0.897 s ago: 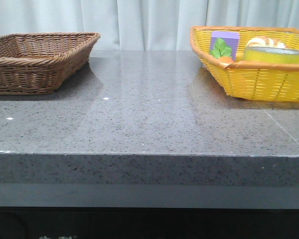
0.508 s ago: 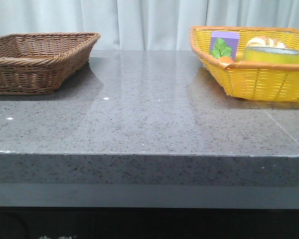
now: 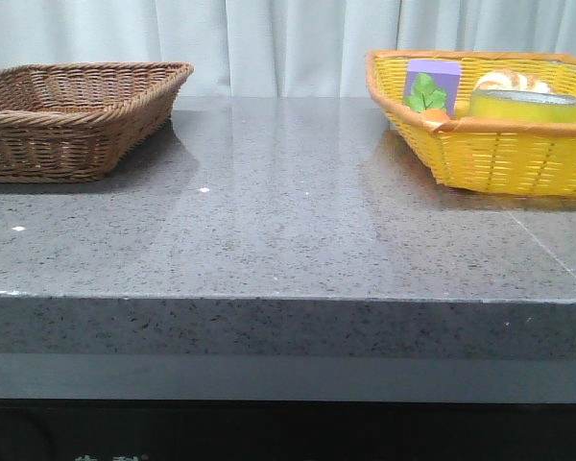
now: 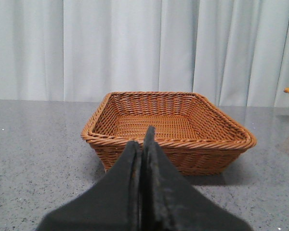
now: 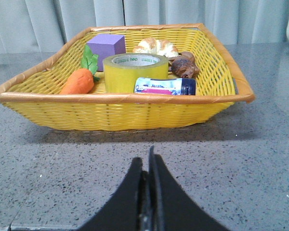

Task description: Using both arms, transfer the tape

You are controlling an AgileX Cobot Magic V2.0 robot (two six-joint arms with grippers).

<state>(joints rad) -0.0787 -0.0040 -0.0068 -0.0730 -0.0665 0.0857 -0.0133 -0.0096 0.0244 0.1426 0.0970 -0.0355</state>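
Note:
The tape [image 5: 135,72], a thick yellow roll with a white core rim, lies flat in the yellow basket [image 5: 125,113]. In the front view the tape [image 3: 528,104] shows over the rim of that yellow basket [image 3: 499,154] at the table's right rear. My right gripper [image 5: 147,161] is shut and empty, low over the grey table, short of the basket's near wall. My left gripper [image 4: 142,139] is shut with nothing in it, facing the brown wicker basket [image 4: 168,144]. Neither arm shows in the front view.
Around the tape in the yellow basket lie a purple box [image 5: 106,47], a toy carrot [image 5: 78,81], a croissant [image 5: 155,46], a brown pastry [image 5: 184,66] and a small bottle [image 5: 164,86]. The brown wicker basket [image 3: 72,120] holds nothing. A pale curtain hangs behind.

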